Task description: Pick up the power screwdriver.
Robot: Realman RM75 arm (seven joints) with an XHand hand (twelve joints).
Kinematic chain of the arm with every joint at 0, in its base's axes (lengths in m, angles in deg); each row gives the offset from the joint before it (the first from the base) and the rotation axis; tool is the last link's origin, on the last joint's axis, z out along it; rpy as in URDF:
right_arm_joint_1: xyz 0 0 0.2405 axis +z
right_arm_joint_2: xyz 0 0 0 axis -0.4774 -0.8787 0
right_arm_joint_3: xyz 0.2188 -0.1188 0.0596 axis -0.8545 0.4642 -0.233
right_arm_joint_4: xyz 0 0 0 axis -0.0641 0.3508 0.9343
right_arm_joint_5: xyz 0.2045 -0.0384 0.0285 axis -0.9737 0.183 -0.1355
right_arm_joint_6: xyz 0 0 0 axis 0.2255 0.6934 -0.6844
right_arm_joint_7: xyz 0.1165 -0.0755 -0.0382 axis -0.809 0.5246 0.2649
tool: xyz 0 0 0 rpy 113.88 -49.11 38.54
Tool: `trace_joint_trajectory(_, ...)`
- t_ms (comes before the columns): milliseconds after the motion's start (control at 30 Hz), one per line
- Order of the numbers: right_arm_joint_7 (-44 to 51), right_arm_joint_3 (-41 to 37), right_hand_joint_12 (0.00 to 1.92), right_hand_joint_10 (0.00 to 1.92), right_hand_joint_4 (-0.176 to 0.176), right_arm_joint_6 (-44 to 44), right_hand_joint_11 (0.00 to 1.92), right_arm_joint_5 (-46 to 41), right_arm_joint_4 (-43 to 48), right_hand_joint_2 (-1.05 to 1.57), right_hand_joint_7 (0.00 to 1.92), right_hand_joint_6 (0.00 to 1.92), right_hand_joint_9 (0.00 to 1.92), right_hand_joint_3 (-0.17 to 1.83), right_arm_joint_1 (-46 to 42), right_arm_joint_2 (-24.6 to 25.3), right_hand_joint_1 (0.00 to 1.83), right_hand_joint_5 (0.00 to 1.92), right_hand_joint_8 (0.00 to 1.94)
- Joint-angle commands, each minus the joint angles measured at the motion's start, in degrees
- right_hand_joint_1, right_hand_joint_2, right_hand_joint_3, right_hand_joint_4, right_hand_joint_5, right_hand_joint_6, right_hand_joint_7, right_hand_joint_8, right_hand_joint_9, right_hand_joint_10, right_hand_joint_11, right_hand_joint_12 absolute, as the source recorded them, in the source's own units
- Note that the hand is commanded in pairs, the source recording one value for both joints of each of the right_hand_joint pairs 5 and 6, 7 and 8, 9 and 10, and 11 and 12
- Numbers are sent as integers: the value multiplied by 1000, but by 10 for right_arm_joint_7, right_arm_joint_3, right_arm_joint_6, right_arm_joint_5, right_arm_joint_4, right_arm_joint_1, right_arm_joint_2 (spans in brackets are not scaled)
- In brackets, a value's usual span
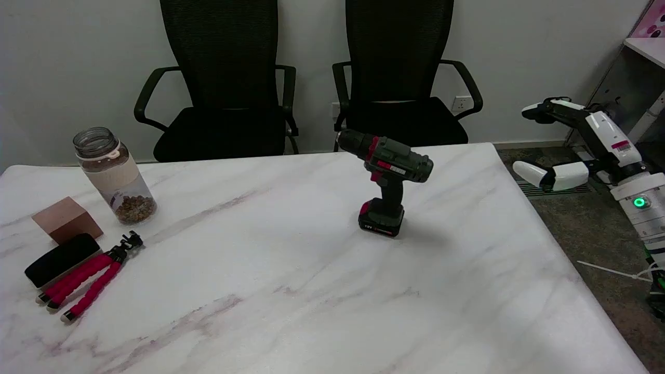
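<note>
The screwdriver point(390, 182) stands upright on its battery base near the middle of the tabletop point(311, 291), chuck pointing left, so the handle is exposed for a side grasp. I have the right arm point(608, 150) parked off the tabletop's right edge; its hand is in the picture, the fingers open and empty. The jar point(114, 176), block point(66, 219) and tripod point(85, 283) sit well apart at the left, out of my reach path.
</note>
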Motion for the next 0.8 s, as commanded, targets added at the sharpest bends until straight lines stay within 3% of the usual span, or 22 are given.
trace_joint_trajectory(33, -9, 22, 528, 437, -150, -26, 528, 5, -9, 251, 550, 550, 437, 911, 37, 12, 849, 550, 550)
trace_joint_trajectory(400, 35, 25, 545, 443, -148, -111, 545, 45, -17, 276, 557, 557, 443, 859, 91, 29, 844, 557, 557)
trace_joint_trajectory(800, 30, 25, 567, 448, -169, -126, 567, 136, 50, 275, 535, 535, 448, 821, 86, 29, 856, 535, 535)
